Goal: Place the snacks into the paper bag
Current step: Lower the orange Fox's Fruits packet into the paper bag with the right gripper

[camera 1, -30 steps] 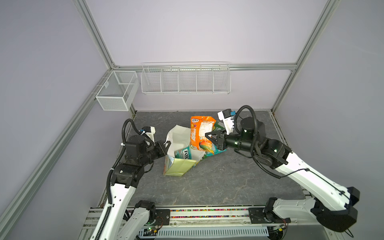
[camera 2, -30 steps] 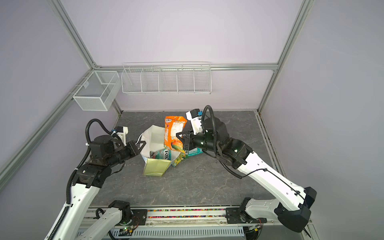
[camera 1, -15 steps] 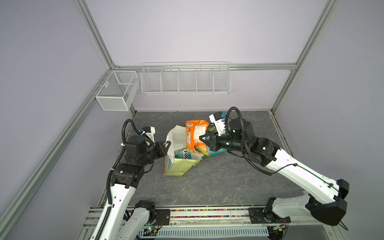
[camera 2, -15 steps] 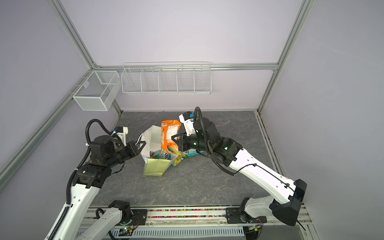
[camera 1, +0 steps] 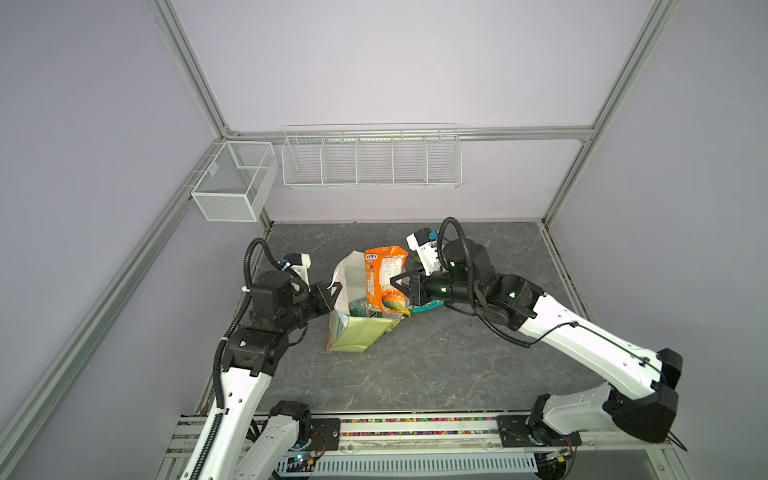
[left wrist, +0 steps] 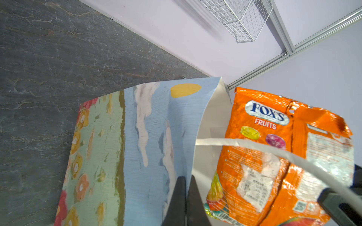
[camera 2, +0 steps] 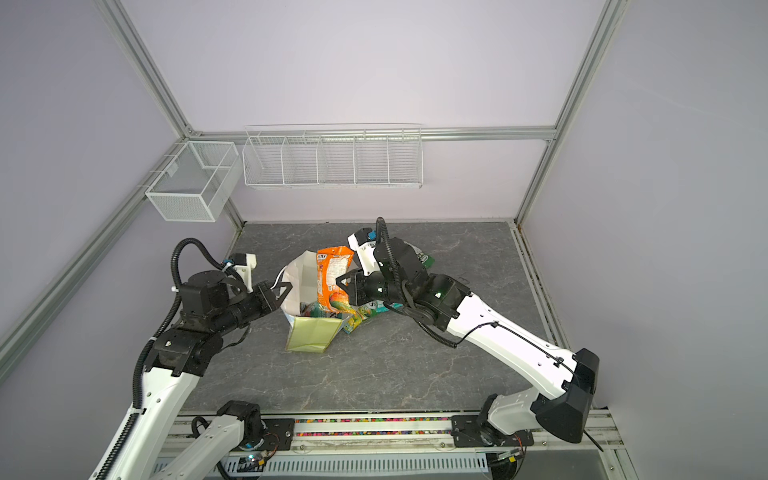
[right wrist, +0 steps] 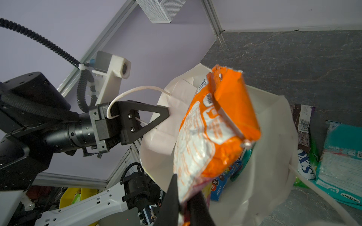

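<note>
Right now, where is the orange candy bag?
In both top views the orange packet hangs mid-table from the shut right gripper, at the mouth of the paper bag, whose rim the left gripper pinches.

Dark grey stone-patterned tabletop [camera 1: 436, 365] carries the paper bag [camera 1: 357, 334] at frame centre, leaning. Teal packet [camera 1: 428, 306] lies just right of it; green packet [camera 2: 424, 259] further back.

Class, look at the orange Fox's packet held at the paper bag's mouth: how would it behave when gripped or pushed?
The orange packet is crumpled and creased, so it is probably floppy rather than stiff. The right pincer holds it by one edge alone, so it seems light. Its glossy film looks slippery; a weak pinch might slide.
</note>
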`<state>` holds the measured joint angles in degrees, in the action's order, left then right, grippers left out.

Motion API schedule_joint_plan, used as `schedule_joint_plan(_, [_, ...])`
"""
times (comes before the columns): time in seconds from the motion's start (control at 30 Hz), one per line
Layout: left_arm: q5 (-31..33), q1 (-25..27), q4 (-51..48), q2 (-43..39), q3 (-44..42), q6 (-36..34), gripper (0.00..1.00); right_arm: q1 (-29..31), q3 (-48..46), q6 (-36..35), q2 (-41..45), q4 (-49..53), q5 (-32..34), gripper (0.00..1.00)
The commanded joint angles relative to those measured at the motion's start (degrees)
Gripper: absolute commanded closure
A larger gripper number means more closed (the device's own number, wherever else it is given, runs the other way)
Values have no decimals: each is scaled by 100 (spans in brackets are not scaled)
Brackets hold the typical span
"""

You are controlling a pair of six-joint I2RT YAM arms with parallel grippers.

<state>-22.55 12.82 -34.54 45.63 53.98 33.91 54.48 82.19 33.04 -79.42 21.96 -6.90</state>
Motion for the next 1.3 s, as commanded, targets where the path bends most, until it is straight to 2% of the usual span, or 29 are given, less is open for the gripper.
schedule_joint_plan(0.0, [-92,17,248,-115,-57,59,100,50,192,62,-21,-332,-57,91])
schedule_joint_plan(1.27, [-105,11,256,-70,-9,49,100,201,434,106,-476,-367,-196,89])
